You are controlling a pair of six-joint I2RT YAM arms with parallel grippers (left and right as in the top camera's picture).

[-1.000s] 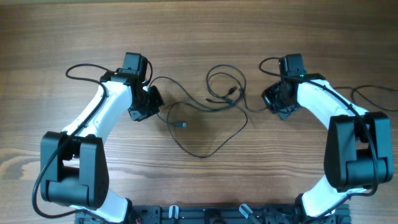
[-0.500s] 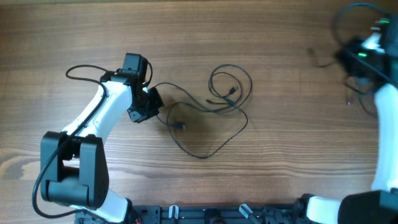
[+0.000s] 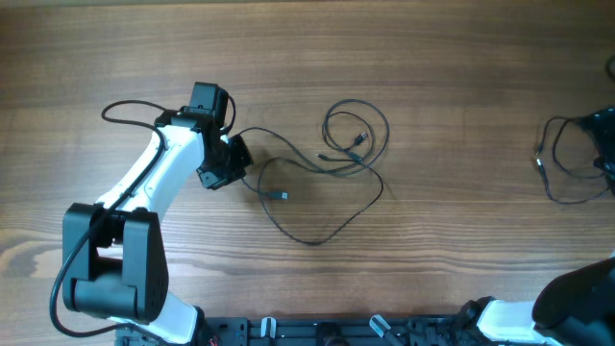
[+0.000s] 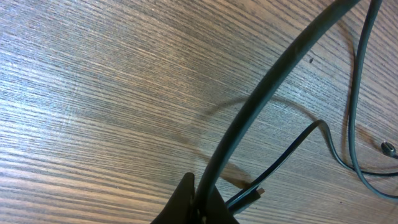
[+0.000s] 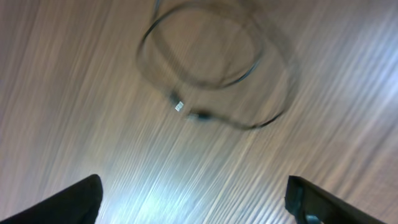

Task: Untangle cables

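Brown wood-grain table [image 3: 480, 58], soft even light

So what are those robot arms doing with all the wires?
They are untangling cables on a wooden table. The left end effector is shut on one end of a thin black cable, which loops loosely across the middle of the table. The right end effector is open and holds nothing. It hangs over the far right side, above another cable that lies coiled by itself.

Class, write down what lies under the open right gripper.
Under the right gripper: a thin black looped cable with silvery plug tip on the wooden table. Blur hides any crossings.
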